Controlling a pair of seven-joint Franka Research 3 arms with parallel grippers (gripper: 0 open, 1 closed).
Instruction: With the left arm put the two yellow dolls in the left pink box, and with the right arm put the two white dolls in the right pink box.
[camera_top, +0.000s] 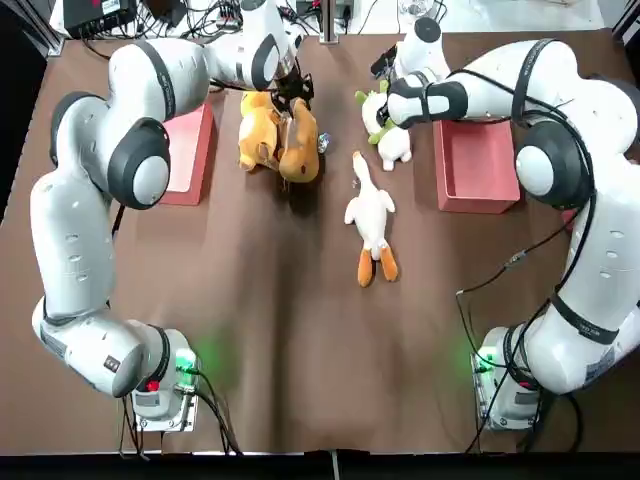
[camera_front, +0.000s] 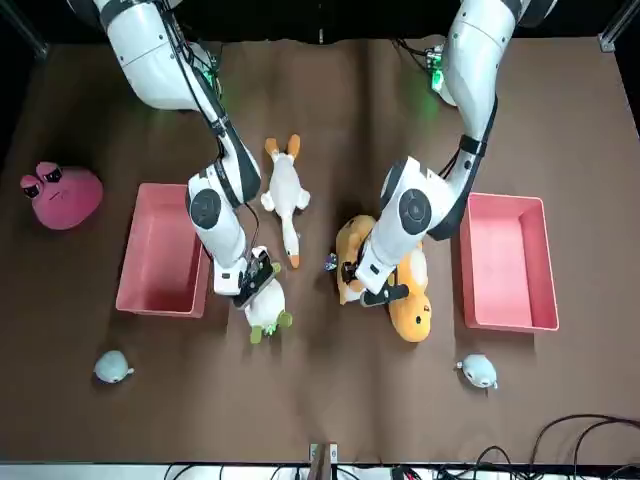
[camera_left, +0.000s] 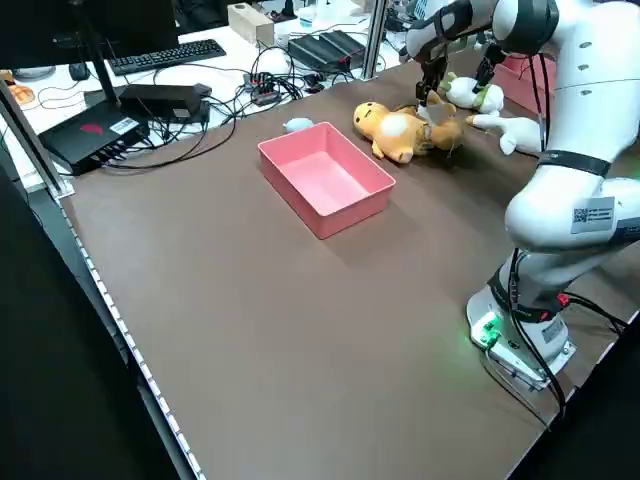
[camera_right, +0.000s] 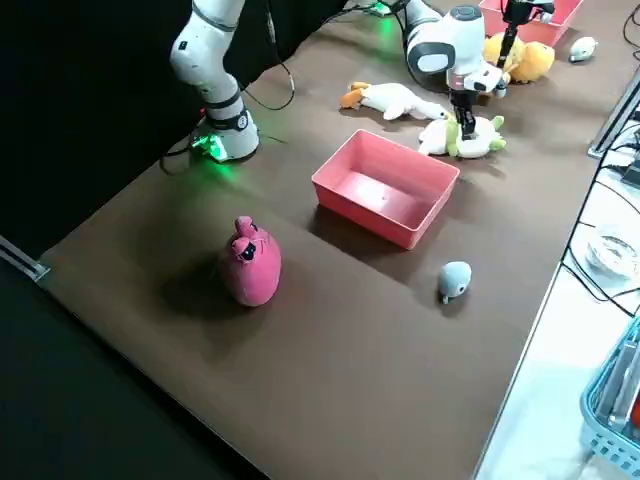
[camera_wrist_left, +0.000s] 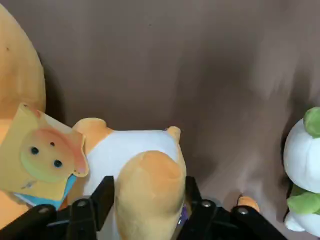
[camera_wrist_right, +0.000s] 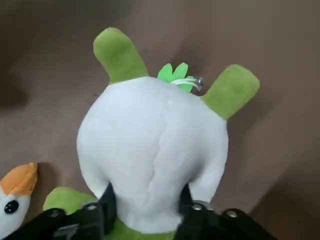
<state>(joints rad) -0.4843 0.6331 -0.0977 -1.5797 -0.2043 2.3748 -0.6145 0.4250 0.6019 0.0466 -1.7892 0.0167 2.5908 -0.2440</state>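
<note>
Across the brown tabletop (camera_top: 300, 340), two pink boxes sat: one at upper left (camera_top: 185, 155), one at upper right (camera_top: 478, 165). Between them, the left hand (camera_top: 292, 100) had closed on the tan-orange doll (camera_top: 298, 145), beside the golden doll (camera_top: 258, 130). The right hand (camera_top: 388, 112) gripped the green-eared white doll (camera_top: 392, 140); the goose (camera_top: 370, 218) lay centre frame.

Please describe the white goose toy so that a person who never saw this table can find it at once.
Start from the two pink boxes, the left pink box and the right pink box. On the brown table between them, toward the right box, lies the goose toy, flat and untouched. Unlike the stubby white toy with green ears beside it, it has a long neck and orange feet.
</note>
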